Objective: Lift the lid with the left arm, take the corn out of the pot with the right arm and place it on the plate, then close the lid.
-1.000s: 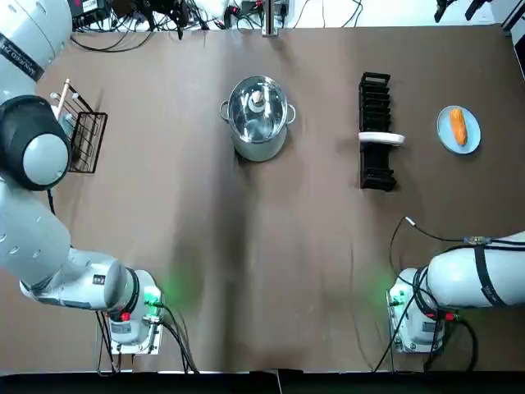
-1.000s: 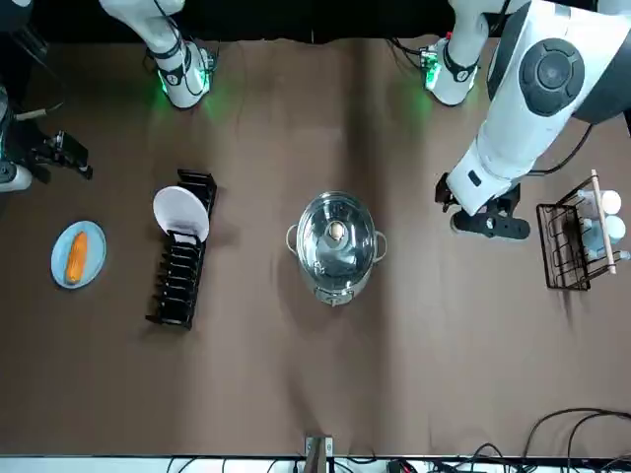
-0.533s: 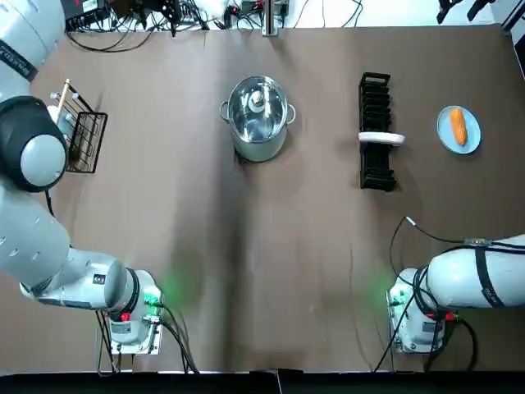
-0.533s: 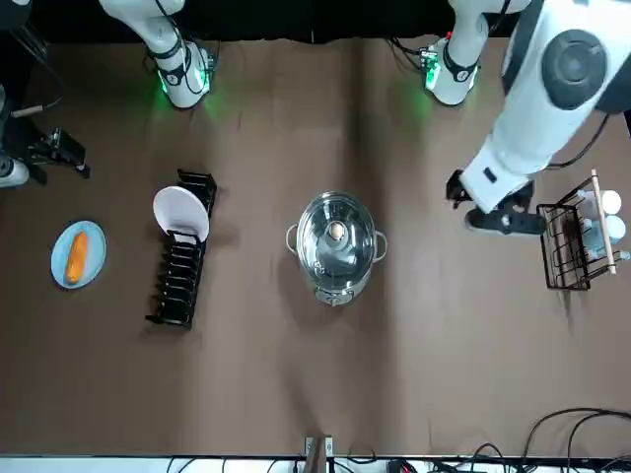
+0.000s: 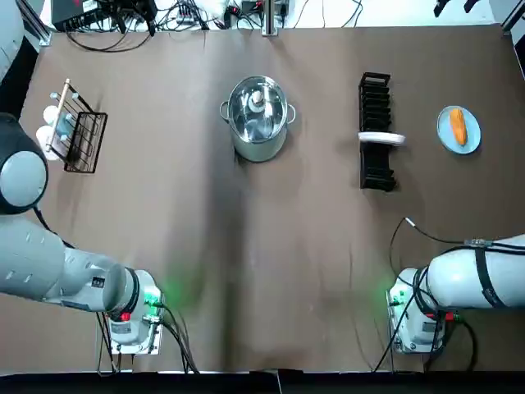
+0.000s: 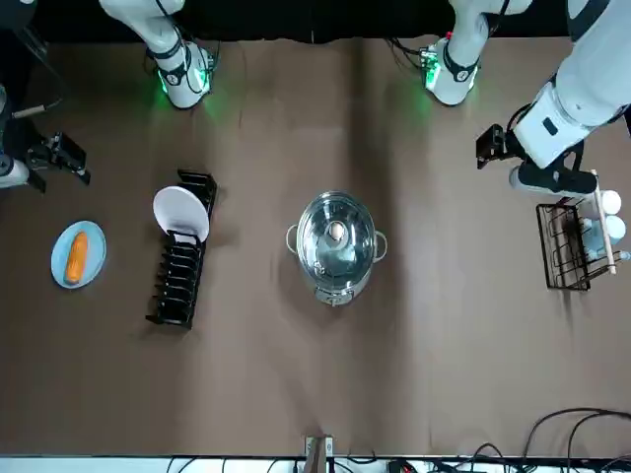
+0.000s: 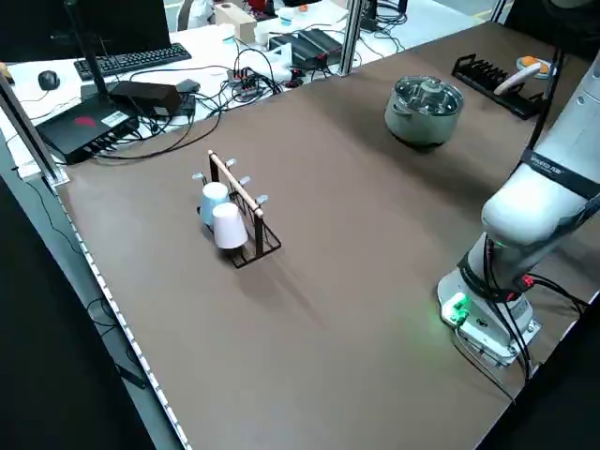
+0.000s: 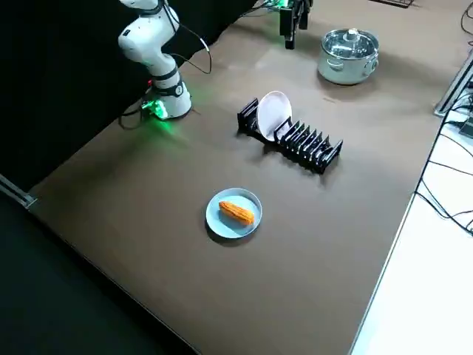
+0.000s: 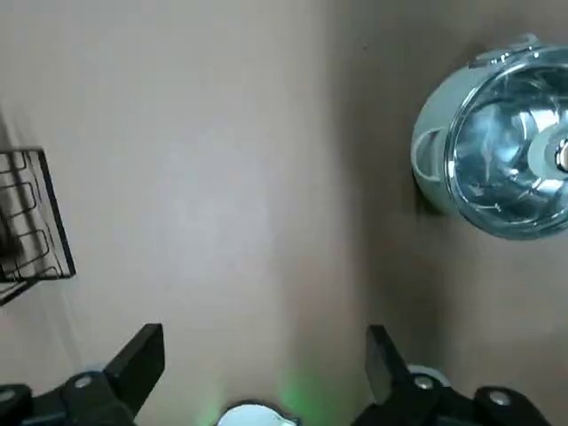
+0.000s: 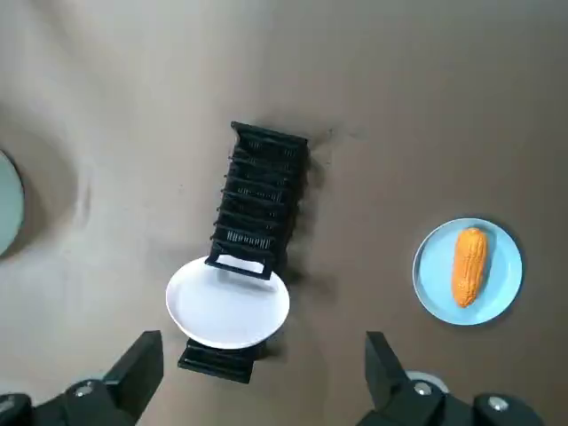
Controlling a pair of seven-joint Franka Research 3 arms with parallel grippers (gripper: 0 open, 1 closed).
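The corn [image 5: 458, 126] lies flat on the blue plate [image 5: 444, 135], towards the desk's [image 5: 262, 246] right edge and in its far half. Its long axis runs from the near edge towards the far edge, parallel with that right edge; I cannot tell which end is the tip. The plate has bare brown desk all round it, a wide strip towards the right edge and a narrower one towards the black dish rack [image 5: 375, 107]. That rack also runs near to far and holds one white dish [image 5: 381, 138] upright. Beyond the rack, well apart from it, the steel pot [image 5: 257, 144] stands midway along the far half. Its glass lid [image 5: 261, 111] sits on it, knob [image 5: 257, 100] up. The whole near half of the desk is open surface between my two bases. At the left edge a wire rack [image 5: 82, 144] carries pale cups [image 7: 223, 225]. My right pincer [image 10: 262, 364] hangs high over the desk's right part, fingers [image 10: 142, 359] spread wide and holding nothing, with rack, dish and plate below it. My left pincer [image 9: 262, 359] hangs high over the left part, between the wire rack and the pot, fingers [image 9: 382, 355] likewise parted and empty.
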